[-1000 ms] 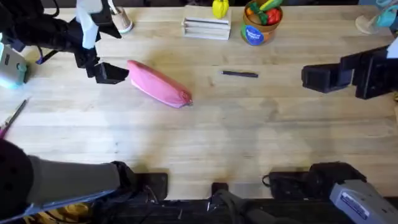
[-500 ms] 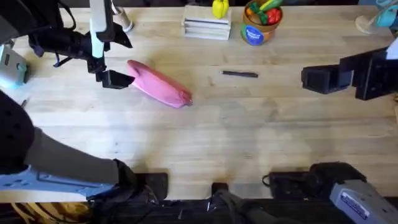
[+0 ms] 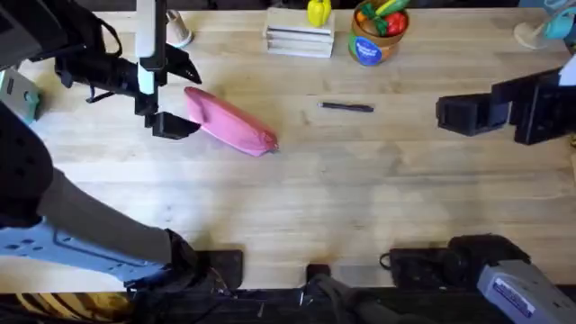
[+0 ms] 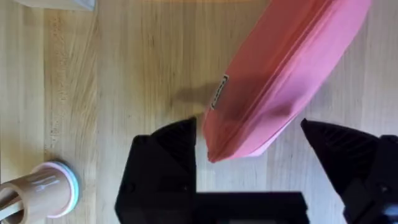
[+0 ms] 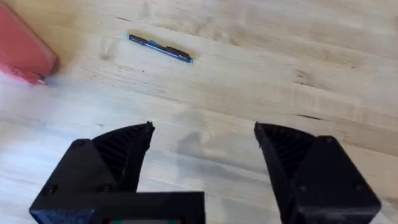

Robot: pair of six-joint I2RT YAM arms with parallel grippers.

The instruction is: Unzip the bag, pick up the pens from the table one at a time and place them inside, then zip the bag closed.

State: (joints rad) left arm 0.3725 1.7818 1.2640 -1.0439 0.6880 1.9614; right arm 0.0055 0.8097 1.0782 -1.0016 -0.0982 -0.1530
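The pink bag (image 3: 230,121) lies slantwise on the table (image 3: 360,198), left of centre. My left gripper (image 3: 178,124) stands open at the bag's upper-left end; in the left wrist view the bag's rounded end (image 4: 273,93) sits between the two black fingers (image 4: 168,155). A single dark pen (image 3: 346,107) lies flat to the right of the bag, also seen as the pen (image 5: 160,48) in the right wrist view. My right gripper (image 3: 450,114) hovers open at the right side of the table, well away from the pen, nothing between its fingers (image 5: 118,155).
Along the far edge stand a stack of white sticks (image 3: 298,40), a yellow item (image 3: 318,12), a cup of colourful things (image 3: 377,31) and a small beige cup (image 3: 177,31). A teal object (image 3: 25,94) sits at the far left.
My left gripper has slid right and slightly nearer, closing in on the bag's upper-left end until its fingers flank it. The right arm, bag and pen have not moved.
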